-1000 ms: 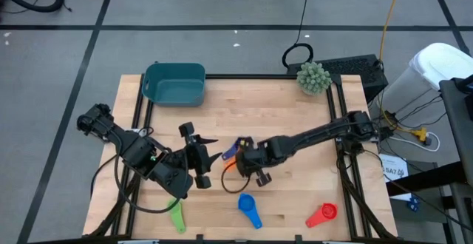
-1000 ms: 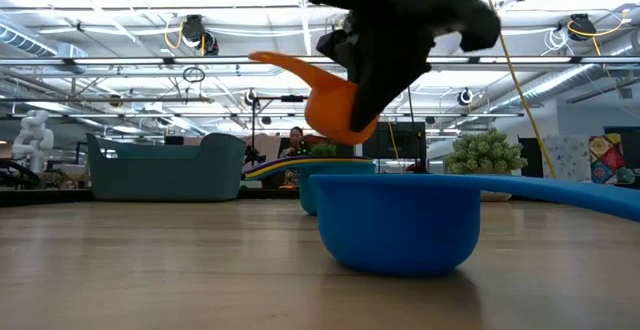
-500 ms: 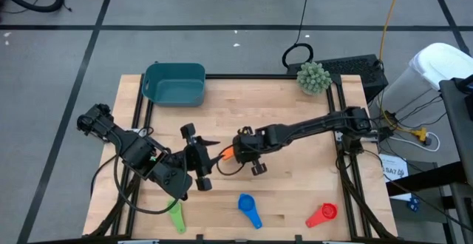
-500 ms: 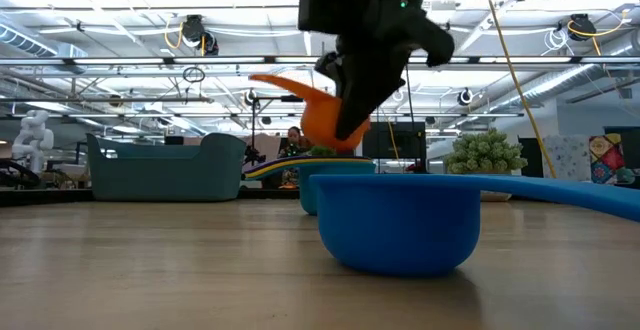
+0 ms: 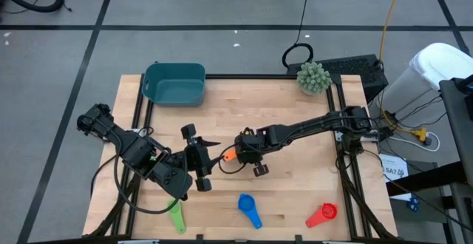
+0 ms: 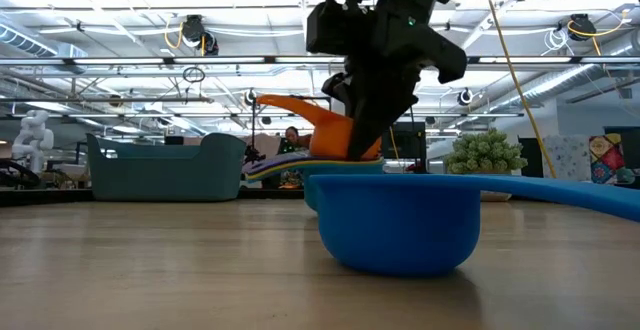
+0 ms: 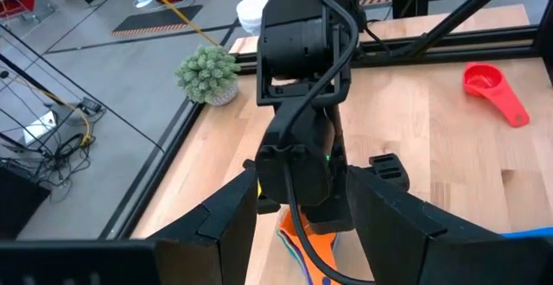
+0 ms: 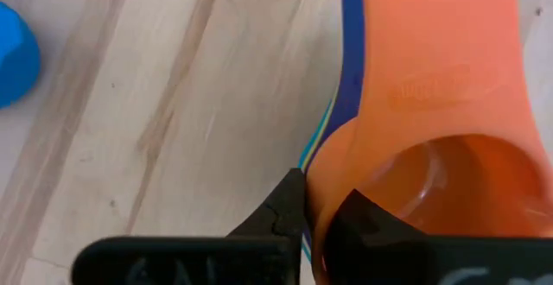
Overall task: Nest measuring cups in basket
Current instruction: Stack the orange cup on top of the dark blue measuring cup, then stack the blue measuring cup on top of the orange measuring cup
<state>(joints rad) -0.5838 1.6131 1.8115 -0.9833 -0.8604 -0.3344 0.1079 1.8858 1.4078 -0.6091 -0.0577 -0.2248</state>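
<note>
Lowering the orange cup (image 6: 335, 135) onto a stack (image 6: 300, 167) of nested cups mid-counter (image 5: 295, 126), with the right gripper (image 5: 238, 154) clenched on its bowl rim: one finger (image 8: 281, 212) outside the wall, the other inside. Sits just above the stack beneath those fingers, handle pointing away from them over the blue and lighter edges showing underneath in the right wrist view. Not yet seated, judging by the low view, where the bowl seems to ride above the rim below.

To do it well: keep the bowl level, centre it over the one under the fingers, line the handle with the handles below, ease straight down, and let go only once it settles. Risk of tipping or skidding the stack if pressed off-centre.

Left gripper (image 7: 298, 212) waiting just to the left of the right one, fingers spread wide and holding nothing.

Beyond the fingers, still loose: blue cup (image 5: 248, 208), red cup (image 5: 322, 214), green cup (image 5: 177, 216). Basket (image 5: 174, 84) well apart at the far edge, nothing seen inside.
</note>
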